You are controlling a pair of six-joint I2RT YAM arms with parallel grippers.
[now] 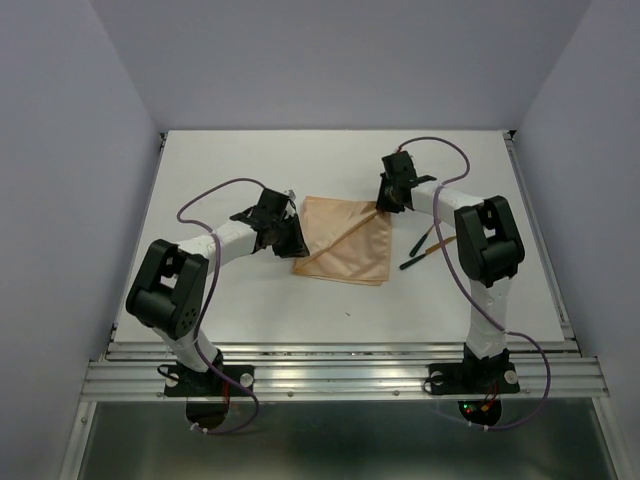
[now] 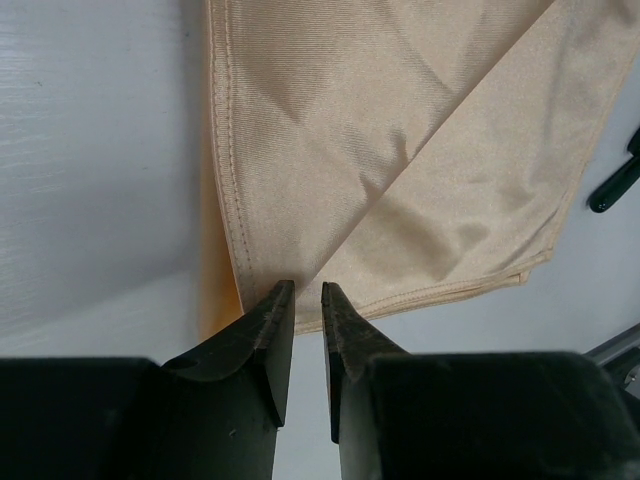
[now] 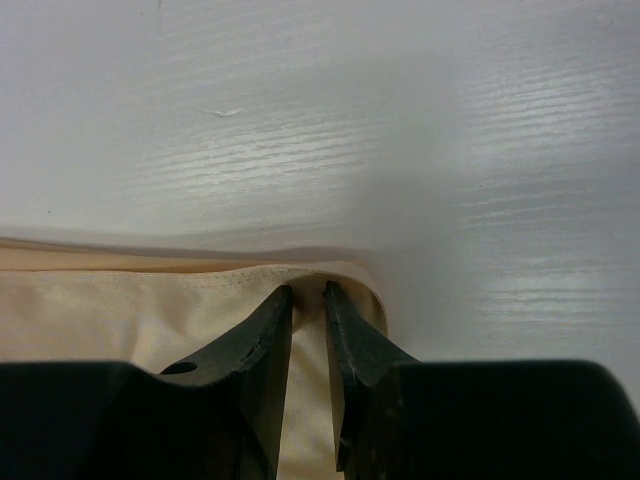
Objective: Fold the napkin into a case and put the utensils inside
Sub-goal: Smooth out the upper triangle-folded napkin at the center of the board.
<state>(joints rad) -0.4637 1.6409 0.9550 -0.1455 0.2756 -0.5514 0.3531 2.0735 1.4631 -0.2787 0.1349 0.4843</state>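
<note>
- The left arm [image 1: 225,240] comes in low from the left with its elbow folded. The left fingers [image 2: 265,335] sit at the left edge of the napkin [image 1: 345,240], a thin slit between the tips. I cannot tell whether they pinch the hem.
- The right arm [image 1: 485,235] bends back toward the napkin's far right corner. The right fingers [image 3: 265,340] are nipped on that corner, and the hem curls up around the tips.
- The napkin lies folded mid-counter, with a flap edge running diagonally across it.
- The utensils [image 1: 428,246] lie just right of the napkin, apart from it, beside the right arm.
- The counter [image 1: 250,160] is white, with pale walls [image 1: 330,60] on three sides and a metal rail [image 1: 340,375] along the near edge.
- There is bare counter beyond the napkin and to its left. Purple cables [image 1: 215,190] loop off both arms.
</note>
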